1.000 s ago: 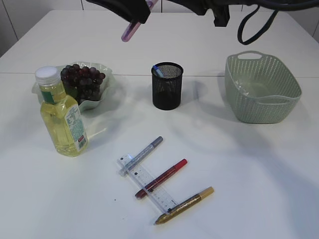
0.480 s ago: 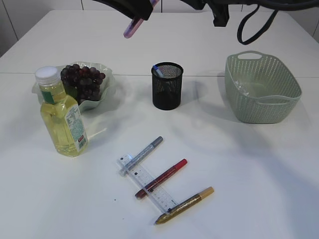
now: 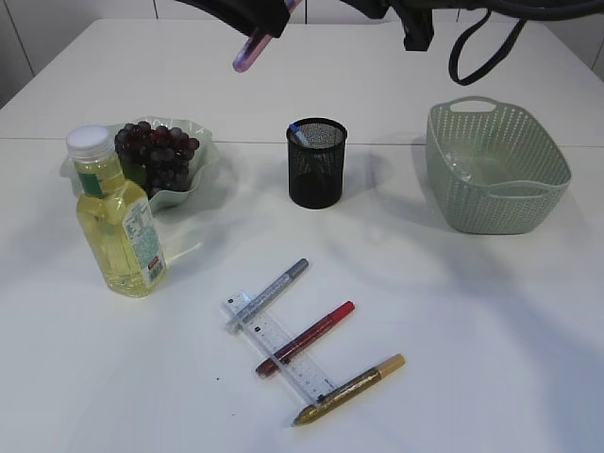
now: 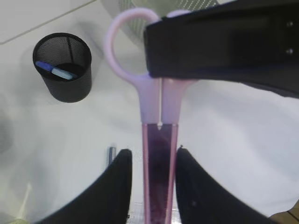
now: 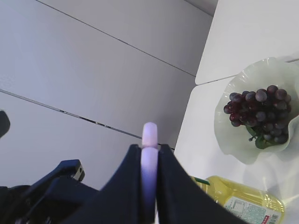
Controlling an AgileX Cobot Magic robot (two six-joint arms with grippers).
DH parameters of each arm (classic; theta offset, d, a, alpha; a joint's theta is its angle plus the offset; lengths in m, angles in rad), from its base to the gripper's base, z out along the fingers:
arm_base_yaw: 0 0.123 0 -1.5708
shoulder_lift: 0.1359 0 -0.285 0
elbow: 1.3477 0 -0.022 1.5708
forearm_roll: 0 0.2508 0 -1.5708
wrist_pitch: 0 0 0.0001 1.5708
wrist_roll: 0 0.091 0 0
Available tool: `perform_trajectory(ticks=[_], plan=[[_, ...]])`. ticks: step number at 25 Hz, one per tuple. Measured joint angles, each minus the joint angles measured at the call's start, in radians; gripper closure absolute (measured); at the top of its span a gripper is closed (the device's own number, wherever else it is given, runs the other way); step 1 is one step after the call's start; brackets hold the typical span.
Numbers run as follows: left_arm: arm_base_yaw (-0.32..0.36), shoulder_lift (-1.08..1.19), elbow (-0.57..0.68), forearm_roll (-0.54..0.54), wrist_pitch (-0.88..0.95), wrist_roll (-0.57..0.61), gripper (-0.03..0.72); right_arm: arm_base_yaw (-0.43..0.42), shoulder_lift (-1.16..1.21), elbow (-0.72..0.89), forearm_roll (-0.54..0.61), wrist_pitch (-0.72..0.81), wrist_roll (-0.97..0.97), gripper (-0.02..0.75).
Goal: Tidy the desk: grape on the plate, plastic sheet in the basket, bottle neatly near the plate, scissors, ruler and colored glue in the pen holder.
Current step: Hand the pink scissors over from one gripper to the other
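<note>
Right pincer (image 5: 149,163) on lilac-handled scissors (image 4: 158,140)

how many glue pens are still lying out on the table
3, all lying by the ruler: silver glue pen at its far end, red glue pen across its middle, gold glue pen at its near end.

White table (image 3: 453,330) fills the view, with a thin seam (image 3: 28,140) running straight across its far half. One tiny dark speck (image 3: 217,379) sits near the front edge. Behind, a pale grey panelled wall (image 5: 70,56), joints showing.
</note>
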Motion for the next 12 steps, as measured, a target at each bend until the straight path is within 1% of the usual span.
perform_trajectory(ticks=[4, 12], plan=[[0.0, 0.0, 0.0, 0.025, -0.004, 0.0, 0.359, 0.0, 0.0, 0.0, 0.0, 0.0, 0.0, 0.68], [0.0, 0.0, 0.0, 0.035, -0.012, 0.0, 0.209, 0.0, 0.0, 0.0, 0.0, 0.0, 0.0, 0.681]])
